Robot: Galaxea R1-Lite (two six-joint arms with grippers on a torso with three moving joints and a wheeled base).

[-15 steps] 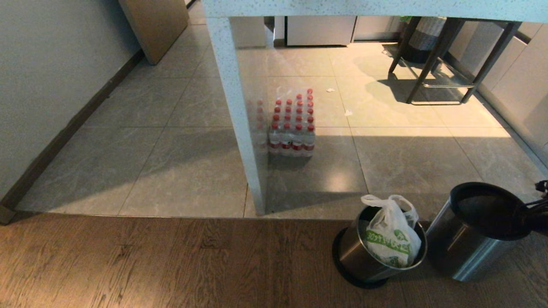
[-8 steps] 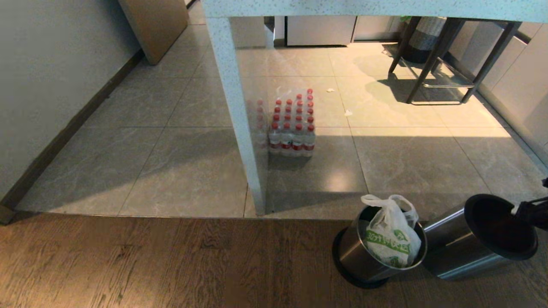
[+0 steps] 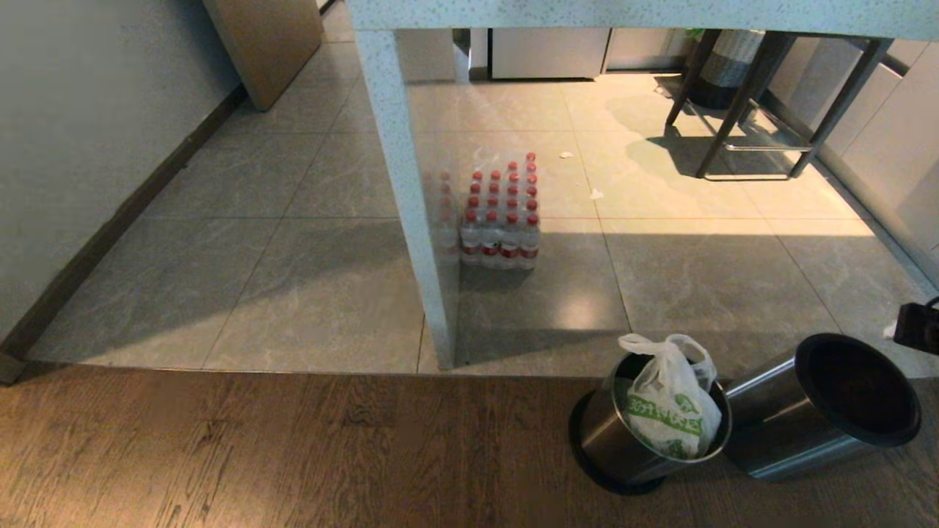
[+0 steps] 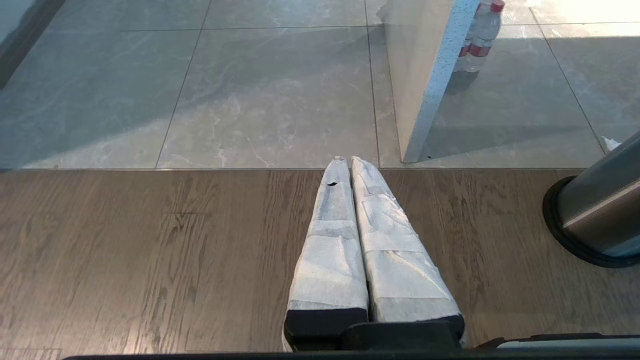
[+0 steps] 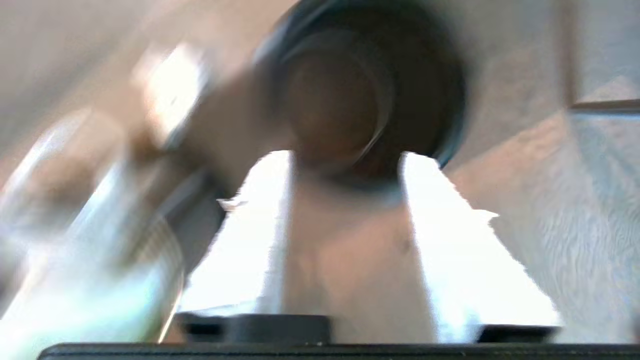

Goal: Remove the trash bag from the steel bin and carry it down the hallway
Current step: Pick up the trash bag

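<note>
Nearest, on the dark wood-plank floor (image 3: pixel 293 455), the steel bin (image 3: pixel 623 447) stands upright, with the trash bag (image 3: pixel 671 411) seated inside and its loop handles standing clear above the rim, which leaves them reachable from above. Touching it on the right, a second steel bin (image 3: pixel 821 411) stands upright, its dark mouth facing up. The left end effector (image 4: pixel 350 165) is parked low over the planks, level, with its wrapped fingers pressed together and holding nothing. The right end effector (image 5: pixel 345 235) points into the mouth of the second bin, fingers apart and empty. Farther off, a pack of bottles (image 3: pixel 502 213) stands on the grey tiles beside a speckled panel (image 3: pixel 403 191).
</note>
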